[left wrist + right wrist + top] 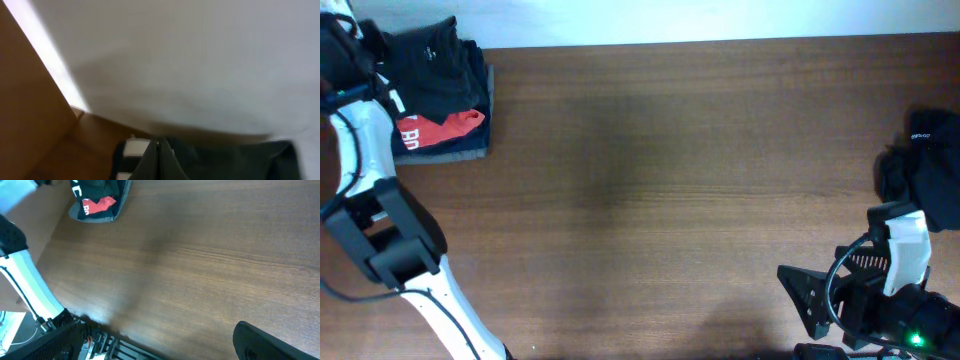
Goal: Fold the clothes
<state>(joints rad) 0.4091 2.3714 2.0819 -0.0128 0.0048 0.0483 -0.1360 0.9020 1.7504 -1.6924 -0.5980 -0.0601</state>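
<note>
Since the clothes (pixel 435 55) look limp and light, heaped at the far left corner of the desk (pixel 670 150), best pinched at a hem; left gripper (pixel 158 146) closed, hold on cloth unclear. Right gripper (pixel 810 290) gapes wide, empty.

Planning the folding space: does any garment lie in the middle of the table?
No, the table shows bare wood there; the clothes lie only at its left and right edges.

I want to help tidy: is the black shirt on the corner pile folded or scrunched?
Scrunched: the black shirt sits lumpy and wrinkled above the red shirt, not flat.
</note>
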